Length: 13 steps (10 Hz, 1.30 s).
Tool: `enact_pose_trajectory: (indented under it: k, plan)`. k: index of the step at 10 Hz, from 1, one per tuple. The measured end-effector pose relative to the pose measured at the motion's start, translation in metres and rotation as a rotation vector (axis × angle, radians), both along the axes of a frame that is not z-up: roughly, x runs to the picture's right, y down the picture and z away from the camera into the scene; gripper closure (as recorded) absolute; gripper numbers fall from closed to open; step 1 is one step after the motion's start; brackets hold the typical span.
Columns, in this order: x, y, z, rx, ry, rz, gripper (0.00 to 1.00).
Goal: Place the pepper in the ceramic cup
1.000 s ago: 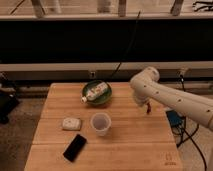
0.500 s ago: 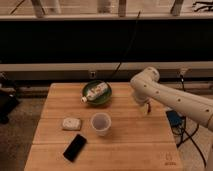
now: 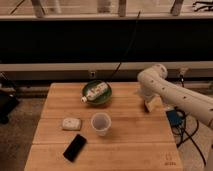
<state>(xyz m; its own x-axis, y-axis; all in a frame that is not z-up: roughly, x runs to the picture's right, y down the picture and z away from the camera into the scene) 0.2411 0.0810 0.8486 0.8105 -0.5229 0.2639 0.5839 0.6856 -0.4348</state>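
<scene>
Hovering at the table point(image 3: 131, 146) edge, the hand point(image 3: 151, 104) is well apart from the ceramic cup point(image 3: 101, 123); grip unclear.

No words can be read on the label of the white bottle point(image 3: 95, 93) or in the small corner mark on the wooden table point(image 3: 125, 150), and the gripper point(image 3: 152, 104) hangs over the table's right side.

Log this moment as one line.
gripper: at table right edge | ceramic cup: upright, mid-table | pepper: not discernible | white bottle: in green bowl
</scene>
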Motion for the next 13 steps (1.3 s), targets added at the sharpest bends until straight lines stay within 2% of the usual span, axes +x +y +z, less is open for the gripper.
enact_pose_trajectory:
  k: [5,10,13]
  plan:
    - [0.035,0.005,0.031,-0.046,-0.037,-0.08,0.2]
    - [0.048,0.01,0.051,-0.104,-0.117,-0.095,0.2]
    - [0.055,0.017,0.065,-0.125,-0.132,-0.106,0.2]
